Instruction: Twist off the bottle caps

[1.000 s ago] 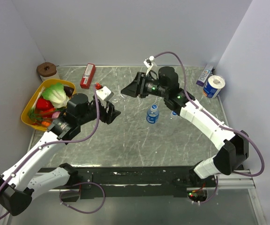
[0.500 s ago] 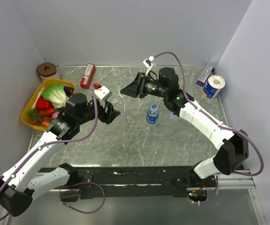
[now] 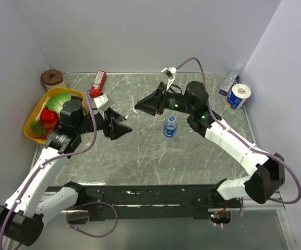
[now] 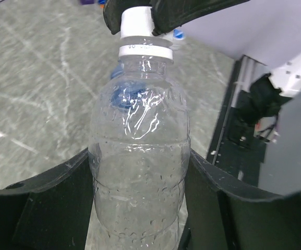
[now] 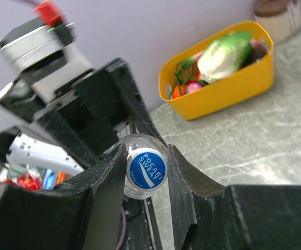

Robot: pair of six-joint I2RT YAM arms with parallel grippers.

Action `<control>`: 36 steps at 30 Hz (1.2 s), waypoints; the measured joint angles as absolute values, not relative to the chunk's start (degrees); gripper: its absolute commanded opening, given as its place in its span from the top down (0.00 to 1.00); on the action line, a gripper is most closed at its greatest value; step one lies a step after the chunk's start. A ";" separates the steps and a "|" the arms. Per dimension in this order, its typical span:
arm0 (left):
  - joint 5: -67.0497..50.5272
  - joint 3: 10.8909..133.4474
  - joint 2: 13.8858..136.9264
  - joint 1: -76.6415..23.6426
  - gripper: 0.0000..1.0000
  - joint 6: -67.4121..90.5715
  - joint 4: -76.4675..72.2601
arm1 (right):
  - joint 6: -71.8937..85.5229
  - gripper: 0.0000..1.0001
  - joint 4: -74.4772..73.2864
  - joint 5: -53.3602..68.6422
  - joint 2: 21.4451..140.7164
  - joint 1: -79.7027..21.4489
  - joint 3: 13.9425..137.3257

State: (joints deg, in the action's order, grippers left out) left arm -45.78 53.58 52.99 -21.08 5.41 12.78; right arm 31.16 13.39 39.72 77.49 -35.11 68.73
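Observation:
My left gripper (image 4: 139, 156) is shut on the body of a clear, label-free bottle (image 4: 139, 120) and holds it above the table, between the two arms. Its white-sided cap (image 4: 137, 23) has a blue printed top (image 5: 146, 169). My right gripper (image 5: 146, 153) is shut on that cap, one finger on each side. In the top view the left gripper (image 3: 123, 127) and right gripper (image 3: 138, 108) face each other, tip to tip. A second bottle (image 3: 170, 126) with a blue label and a cap on stands on the table, just right of them.
A yellow basket (image 3: 35, 112) of toy vegetables sits at the left wall. A red box (image 3: 98, 83) and a brown round object (image 3: 52, 78) lie at the back left. A toilet roll (image 3: 239, 96) and a small blue-white carton (image 3: 228, 83) are at the back right.
The left arm has turned with the bottle pointed at the right gripper. The right gripper's jaws have closed on the cap.

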 measured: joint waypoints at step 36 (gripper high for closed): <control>-63.07 54.13 54.61 -18.96 0.61 6.07 11.94 | 24.32 0.30 23.00 49.93 72.40 -33.52 61.47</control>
State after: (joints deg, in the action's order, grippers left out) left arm -63.07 54.13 54.61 -18.96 6.07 11.94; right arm 24.32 23.00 49.93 72.40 -33.52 61.47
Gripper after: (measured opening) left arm 0.644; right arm 0.670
